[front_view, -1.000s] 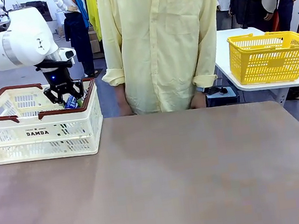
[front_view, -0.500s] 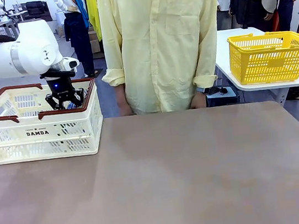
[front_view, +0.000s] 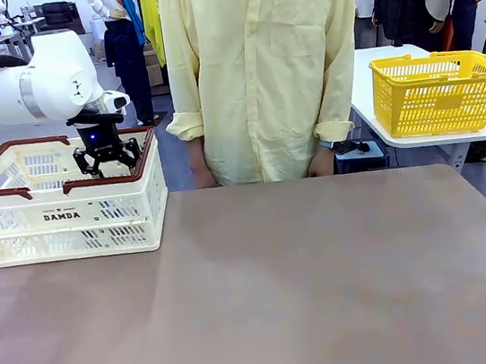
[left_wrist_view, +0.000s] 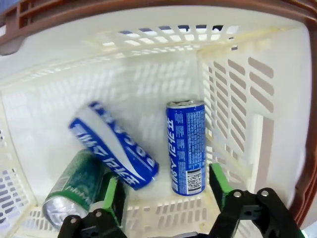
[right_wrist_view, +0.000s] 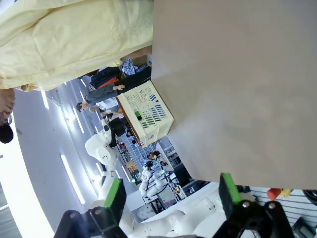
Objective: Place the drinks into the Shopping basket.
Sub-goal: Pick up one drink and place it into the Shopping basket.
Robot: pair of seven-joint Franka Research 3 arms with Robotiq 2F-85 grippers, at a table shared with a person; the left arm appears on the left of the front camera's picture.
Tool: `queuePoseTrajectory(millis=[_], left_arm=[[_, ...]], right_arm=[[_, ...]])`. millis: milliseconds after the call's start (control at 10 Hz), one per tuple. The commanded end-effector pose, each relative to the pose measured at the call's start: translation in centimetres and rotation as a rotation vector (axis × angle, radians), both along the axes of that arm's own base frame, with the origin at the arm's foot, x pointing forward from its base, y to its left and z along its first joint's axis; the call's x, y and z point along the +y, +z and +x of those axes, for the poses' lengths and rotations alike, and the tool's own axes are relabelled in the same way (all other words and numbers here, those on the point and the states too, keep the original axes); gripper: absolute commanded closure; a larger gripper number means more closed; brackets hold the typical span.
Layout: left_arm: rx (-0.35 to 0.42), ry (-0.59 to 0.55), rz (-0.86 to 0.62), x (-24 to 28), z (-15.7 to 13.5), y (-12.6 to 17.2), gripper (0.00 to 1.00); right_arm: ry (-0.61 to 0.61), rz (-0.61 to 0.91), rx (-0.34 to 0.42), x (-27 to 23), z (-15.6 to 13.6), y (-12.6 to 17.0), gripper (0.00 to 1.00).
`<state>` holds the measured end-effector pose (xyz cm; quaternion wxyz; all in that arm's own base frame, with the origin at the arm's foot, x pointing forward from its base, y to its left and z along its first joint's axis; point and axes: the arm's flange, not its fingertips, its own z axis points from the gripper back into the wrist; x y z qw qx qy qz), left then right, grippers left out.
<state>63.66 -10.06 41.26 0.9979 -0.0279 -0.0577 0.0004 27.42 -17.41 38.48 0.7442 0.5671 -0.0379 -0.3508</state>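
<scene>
Table is wide, smooth and bare; the Shopping basket stands at its left far corner. Left gripper hangs wide and empty inside it, above the drinks, probably light, stiff, slippery cans, best held across the middle. Right gripper is wide, empty.

Two blue-and-white cans, green can lying inside cream lattice Shopping basket
</scene>
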Motion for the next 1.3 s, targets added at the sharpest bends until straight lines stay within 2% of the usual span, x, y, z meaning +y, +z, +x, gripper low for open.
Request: queuePoseTrajectory(millis=[0, 200, 400, 500, 700, 800, 1000, 1100, 1200], left_arm=[[-0.015, 0.034, 0.029, 0.3, 0.3, 0.6, 0.00], [-0.027, 0.041, 0.028, 0.8, 0.4, 1.6, 0.00], [-0.053, 0.030, 0.002, 1.9, 0.2, 4.1, 0.00], [-0.077, 0.026, -0.008, 2.7, 0.0, 6.4, 0.00], [-0.097, -0.034, -0.103, 5.5, -1.2, 13.4, 0.00], [-0.079, -0.054, -0.228, 7.6, -2.7, 17.3, 0.00], [0.055, -0.082, -0.468, 11.7, -6.9, 21.1, 0.00], [0.073, -0.150, -0.670, 13.5, -10.2, 21.0, 0.00], [0.089, -0.136, -0.853, 14.8, -13.1, 19.7, 0.00]], right_arm=[[0.009, 0.003, 0.021, 0.0, -0.3, 0.5, 0.00], [0.009, 0.003, 0.021, 0.0, -0.3, 0.5, 0.00], [0.009, 0.003, 0.021, 0.0, -0.3, 0.5, 0.00], [0.009, 0.003, 0.021, 0.0, -0.3, 0.5, 0.00], [0.009, 0.003, 0.021, 0.0, -0.3, 0.5, 0.00], [0.009, 0.003, 0.021, 0.0, -0.3, 0.5, 0.00], [0.009, 0.003, 0.021, 0.0, -0.3, 0.5, 0.00], [0.009, 0.003, 0.021, 0.0, -0.3, 0.5, 0.00], [0.009, 0.003, 0.021, 0.0, -0.3, 0.5, 0.00]])
